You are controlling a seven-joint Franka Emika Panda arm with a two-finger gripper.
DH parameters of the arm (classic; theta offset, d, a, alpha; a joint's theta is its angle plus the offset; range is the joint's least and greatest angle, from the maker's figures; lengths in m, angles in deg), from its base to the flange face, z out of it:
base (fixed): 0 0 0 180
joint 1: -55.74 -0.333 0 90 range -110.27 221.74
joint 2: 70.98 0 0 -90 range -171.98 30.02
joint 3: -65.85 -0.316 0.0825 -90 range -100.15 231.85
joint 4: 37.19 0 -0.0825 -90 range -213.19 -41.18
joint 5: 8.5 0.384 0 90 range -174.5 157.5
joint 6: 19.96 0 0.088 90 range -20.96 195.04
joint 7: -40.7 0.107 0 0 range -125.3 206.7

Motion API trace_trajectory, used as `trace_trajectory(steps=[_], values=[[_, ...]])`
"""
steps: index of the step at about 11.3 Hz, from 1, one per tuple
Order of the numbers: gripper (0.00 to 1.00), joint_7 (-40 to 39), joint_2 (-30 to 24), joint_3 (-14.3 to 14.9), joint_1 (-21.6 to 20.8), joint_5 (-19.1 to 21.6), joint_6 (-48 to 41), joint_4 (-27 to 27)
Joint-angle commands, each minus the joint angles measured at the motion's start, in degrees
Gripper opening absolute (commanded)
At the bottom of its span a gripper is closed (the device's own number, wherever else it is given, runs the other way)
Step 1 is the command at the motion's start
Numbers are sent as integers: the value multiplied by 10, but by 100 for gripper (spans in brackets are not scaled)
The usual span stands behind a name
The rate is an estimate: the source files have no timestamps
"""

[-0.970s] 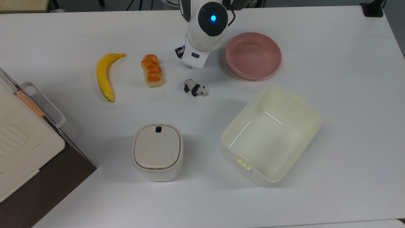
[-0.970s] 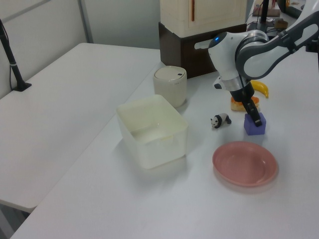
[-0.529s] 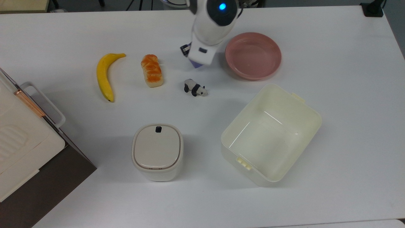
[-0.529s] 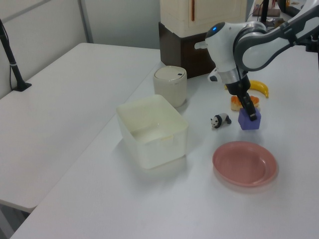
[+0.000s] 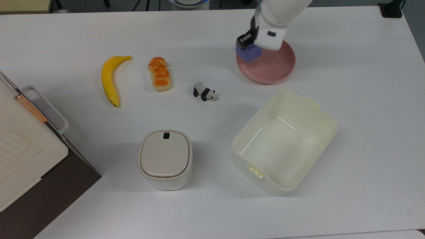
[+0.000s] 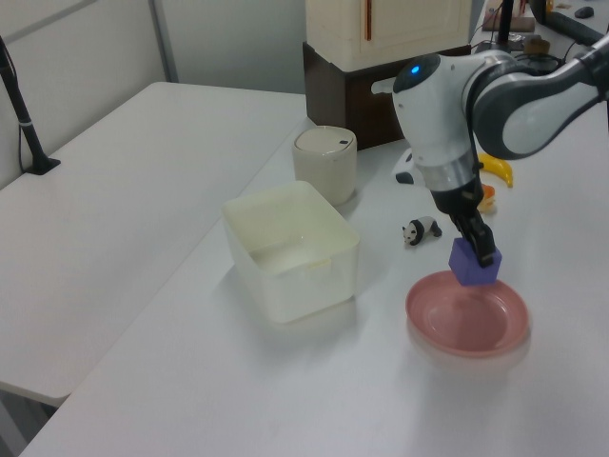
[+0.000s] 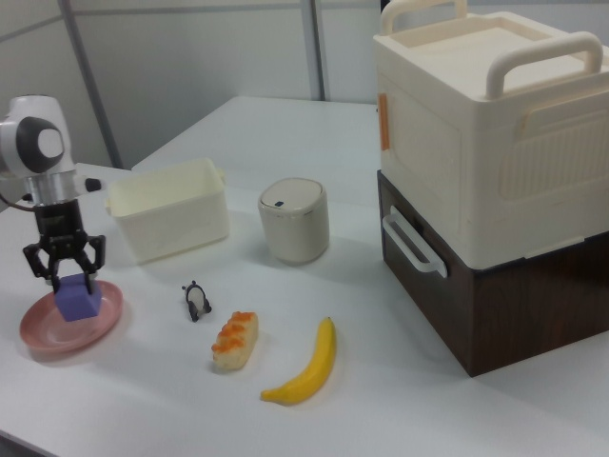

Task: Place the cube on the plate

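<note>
The gripper (image 5: 249, 42) hides part of the cube (image 5: 248, 53); the top view's upper edge crops the arm (image 5: 282, 10).

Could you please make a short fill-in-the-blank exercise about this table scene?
1. The pincer holds the cube above the ____ plate.
2. In the top view, the bread lies between the panda figure and the ____.
3. The cream tub has ____ inside it.

Missing words: pink; banana; nothing
</note>
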Motion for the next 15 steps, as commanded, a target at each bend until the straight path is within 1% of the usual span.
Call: trace_trajectory(steps=[1, 2, 4, 6, 9, 10, 11, 13, 15], values=[[78, 53, 19, -13, -40, -5, 33, -1], [100, 58, 26, -13, -41, -7, 34, 0], [100, 58, 33, -13, -39, -8, 34, 8], [100, 58, 30, -5, -30, -7, 13, 43], [100, 59, 22, -5, 47, -8, -59, 133], [100, 66, 8, -3, 81, -9, -60, 146], [100, 80, -8, 14, 101, -9, -60, 154], [100, 98, -53, 96, 99, -1, -55, 156], [100, 109, -97, 138, 113, 3, -57, 156]])
